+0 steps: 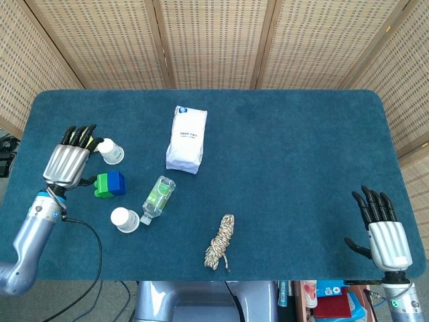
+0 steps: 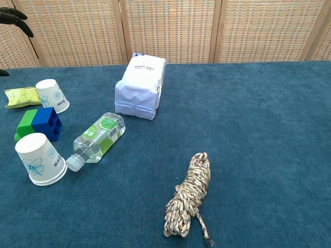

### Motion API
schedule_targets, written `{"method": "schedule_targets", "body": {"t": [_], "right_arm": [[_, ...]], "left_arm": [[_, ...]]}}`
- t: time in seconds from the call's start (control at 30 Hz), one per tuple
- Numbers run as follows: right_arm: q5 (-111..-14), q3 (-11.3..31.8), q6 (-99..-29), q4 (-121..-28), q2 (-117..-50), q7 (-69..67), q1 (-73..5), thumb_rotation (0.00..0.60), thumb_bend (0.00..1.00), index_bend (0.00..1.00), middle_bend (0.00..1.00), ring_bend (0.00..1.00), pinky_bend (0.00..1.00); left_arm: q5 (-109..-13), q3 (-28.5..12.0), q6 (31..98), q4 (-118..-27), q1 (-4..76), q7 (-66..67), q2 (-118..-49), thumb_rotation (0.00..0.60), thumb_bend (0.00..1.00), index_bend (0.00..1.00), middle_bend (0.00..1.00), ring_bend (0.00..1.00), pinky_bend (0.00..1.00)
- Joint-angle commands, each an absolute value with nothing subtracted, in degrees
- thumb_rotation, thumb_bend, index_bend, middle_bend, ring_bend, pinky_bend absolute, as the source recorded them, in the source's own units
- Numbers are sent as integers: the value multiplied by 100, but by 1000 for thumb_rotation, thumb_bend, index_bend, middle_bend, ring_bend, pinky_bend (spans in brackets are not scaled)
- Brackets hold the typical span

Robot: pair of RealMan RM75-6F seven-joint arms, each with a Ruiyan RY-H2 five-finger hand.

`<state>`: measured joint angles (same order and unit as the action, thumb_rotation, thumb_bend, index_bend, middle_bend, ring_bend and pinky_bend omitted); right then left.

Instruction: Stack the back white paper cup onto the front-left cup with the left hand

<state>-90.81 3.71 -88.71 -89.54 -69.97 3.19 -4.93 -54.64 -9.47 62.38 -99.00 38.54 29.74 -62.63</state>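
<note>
Head view: left hand (image 1: 67, 159) w/ fingers spread, holding nothing, fingertips just beside back cup (image 1: 110, 151), which lies to its right. Toy block (image 1: 109, 184) below-right of hand; front-left cup (image 1: 125, 219) further below, upside down, bottle (image 1: 158, 194) beside it. Right hand (image 1: 383, 231) far right, fingers apart, nothing in it.

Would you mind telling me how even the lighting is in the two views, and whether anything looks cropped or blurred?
Head view: soft, even light, faint shadows, no glare; left hand and right hand sharp. Chest view: equally even and sharp; the rope casts barely any shadow, and the left hand is cropped to dark fingertips at the top-left corner.
</note>
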Motion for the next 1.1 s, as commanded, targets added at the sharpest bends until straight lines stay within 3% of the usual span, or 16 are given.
{"method": "schedule_targets", "body": {"t": [0.03,0.4,0.7,1.1], "right_arm": [[-9028,379,-8806,-8912,-7022,318,-517,600,45,0,0,0,0],[-8899,371,-8564,-8775,-7135,406,-609,600,45,0,0,0,0],[-8850,365,-8485,-8734,-7178,457,-639,600,45,0,0,0,0],[-8758,347,-8349,-8661,-7239,519,-679,600,45,0,0,0,0]], "left_arm": [[-4842,-1152,5964,-9305,4175,3279,-6544,600,208,182,0,0,0],[-3770,-1259,5180,-8086,4667,3414,-7044,600,209,183,0,0,0],[-3420,-1201,4853,-7473,4905,3481,-7446,600,208,251,0,0,0],[-2877,-1115,4242,-6222,5223,3524,-8121,600,209,258,0,0,0]]}}
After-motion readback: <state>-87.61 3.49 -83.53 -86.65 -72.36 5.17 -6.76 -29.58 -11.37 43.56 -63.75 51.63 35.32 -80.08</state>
